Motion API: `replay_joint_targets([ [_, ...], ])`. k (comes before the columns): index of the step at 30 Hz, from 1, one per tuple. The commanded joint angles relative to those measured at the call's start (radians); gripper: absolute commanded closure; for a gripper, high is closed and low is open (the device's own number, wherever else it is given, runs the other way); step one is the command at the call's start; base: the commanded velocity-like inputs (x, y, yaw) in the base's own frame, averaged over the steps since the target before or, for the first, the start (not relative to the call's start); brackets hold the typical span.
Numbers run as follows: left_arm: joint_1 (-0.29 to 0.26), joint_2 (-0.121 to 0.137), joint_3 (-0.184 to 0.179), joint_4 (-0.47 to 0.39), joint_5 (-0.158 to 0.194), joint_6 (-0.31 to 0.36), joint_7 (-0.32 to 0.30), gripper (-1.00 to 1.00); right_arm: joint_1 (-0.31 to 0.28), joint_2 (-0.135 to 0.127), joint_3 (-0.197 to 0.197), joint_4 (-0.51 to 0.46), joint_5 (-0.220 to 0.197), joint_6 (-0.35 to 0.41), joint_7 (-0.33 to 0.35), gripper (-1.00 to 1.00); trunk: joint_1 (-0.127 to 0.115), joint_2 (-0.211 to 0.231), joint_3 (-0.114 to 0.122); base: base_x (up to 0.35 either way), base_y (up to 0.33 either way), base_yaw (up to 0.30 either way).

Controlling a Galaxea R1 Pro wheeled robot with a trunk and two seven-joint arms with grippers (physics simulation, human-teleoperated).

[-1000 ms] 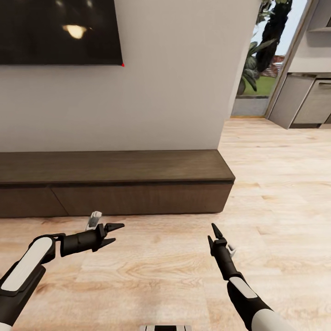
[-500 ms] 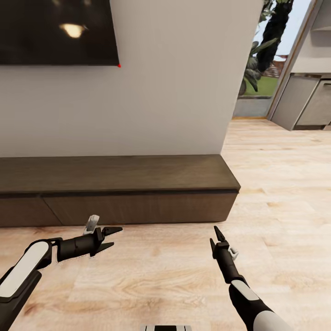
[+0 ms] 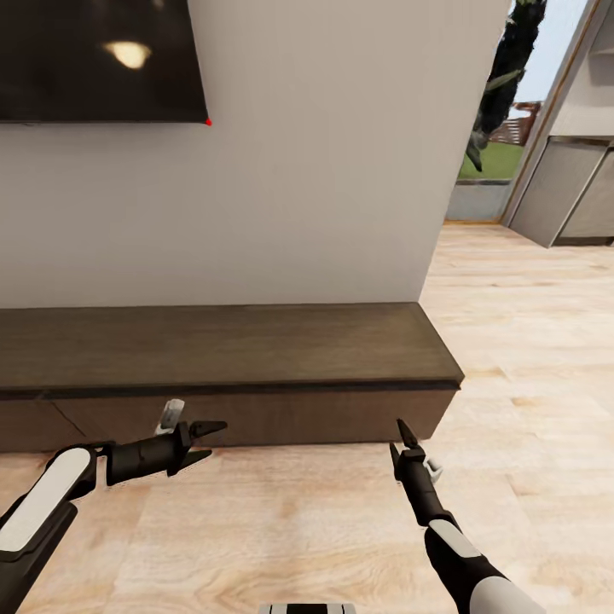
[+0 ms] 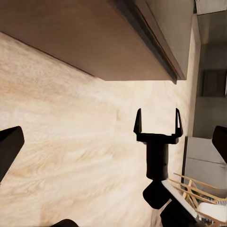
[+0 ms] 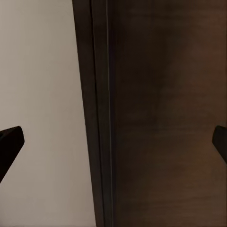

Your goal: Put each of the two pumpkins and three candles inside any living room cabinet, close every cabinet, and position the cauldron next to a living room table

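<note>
The cabinet (image 3: 230, 358) is a long, low dark-brown unit against the white wall, with its flat drawer fronts shut. My left gripper (image 3: 209, 439) hovers open just in front of its lower front, empty. My right gripper (image 3: 399, 442) is open and empty too, pointing at the cabinet near its right end. The left wrist view looks along the cabinet front (image 4: 85, 42) and the floor, with my right gripper (image 4: 157, 125) ahead as an open fork. In the right wrist view the cabinet (image 5: 165, 118) stands close ahead against the wall. The pumpkins, candles, cauldron and table are out of view.
A dark TV screen (image 3: 94, 60) hangs on the wall above the cabinet. Pale wood floor (image 3: 529, 341) runs past the cabinet's right end to a garden doorway (image 3: 499, 153) and grey kitchen cupboards (image 3: 571, 196).
The whole picture has shifted: the camera has come closer to the cabinet, which now sits lower and larger. Both grippers stay open in about the same pose.
</note>
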Motion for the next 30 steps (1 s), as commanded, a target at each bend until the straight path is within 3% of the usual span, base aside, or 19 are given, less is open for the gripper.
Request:
replay_joint_targets([
  [1,-0.001,0.001,-0.001,-0.001,0.01,0.001,0.009,-1.0,-0.001,-0.001,0.003,0.001,-0.01,0.009,0.004,-1.0,0.0,0.0,-0.001,0.337,0.0,0.0],
  [11,0.001,0.001,-0.001,-0.002,0.013,0.001,0.007,-1.0,-0.001,0.0,0.003,0.001,-0.01,0.008,0.005,-1.0,0.0,0.0,-0.001,0.184,0.0,0.0],
  [13,0.005,0.001,-0.004,-0.002,0.032,0.002,0.006,-1.0,-0.001,0.0,0.003,0.001,-0.01,0.008,0.005,-1.0,0.0,0.0,-0.001,0.017,0.0,0.0],
  [14,0.009,0.001,-0.005,-0.001,0.059,0.003,0.006,-1.0,-0.001,0.0,0.003,0.001,-0.01,0.008,0.005,-1.0,0.0,0.0,-0.001,0.009,0.0,0.0],
  [16,0.037,0.001,-0.008,-0.005,0.172,0.004,0.006,-1.0,-0.001,0.0,0.003,0.001,-0.009,0.006,0.005,-1.0,0.0,0.0,-0.001,0.005,0.0,0.0],
  [17,0.047,0.0,-0.01,-0.008,0.208,0.004,0.005,-1.0,-0.001,0.0,0.003,0.001,-0.009,0.006,0.005,-1.0,0.0,0.0,-0.001,0.003,0.0,0.0],
  [19,0.088,0.001,-0.025,-0.039,0.358,0.004,0.005,-1.0,-0.001,0.0,0.003,0.001,-0.009,0.005,0.005,-1.0,0.0,0.0,-0.001,0.001,0.0,0.0],
  [21,0.11,0.005,-0.041,-0.068,0.44,0.004,0.006,-1.0,-0.001,0.0,0.003,0.001,-0.008,0.005,0.005,-1.0,0.0,0.0,-0.001,0.0,0.0,0.0],
  [24,0.121,0.016,-0.053,-0.089,0.482,0.004,0.006,-1.0,-0.001,0.0,0.003,0.001,-0.009,0.006,0.005,-1.0,0.0,0.0,-0.001,0.0,0.0,0.0],
  [30,0.125,0.026,-0.058,-0.097,0.495,0.004,0.006,-1.0,-0.001,0.0,0.003,0.001,-0.009,0.005,0.005,-1.0,0.0,0.0,-0.001,0.091,0.0,0.0],
])
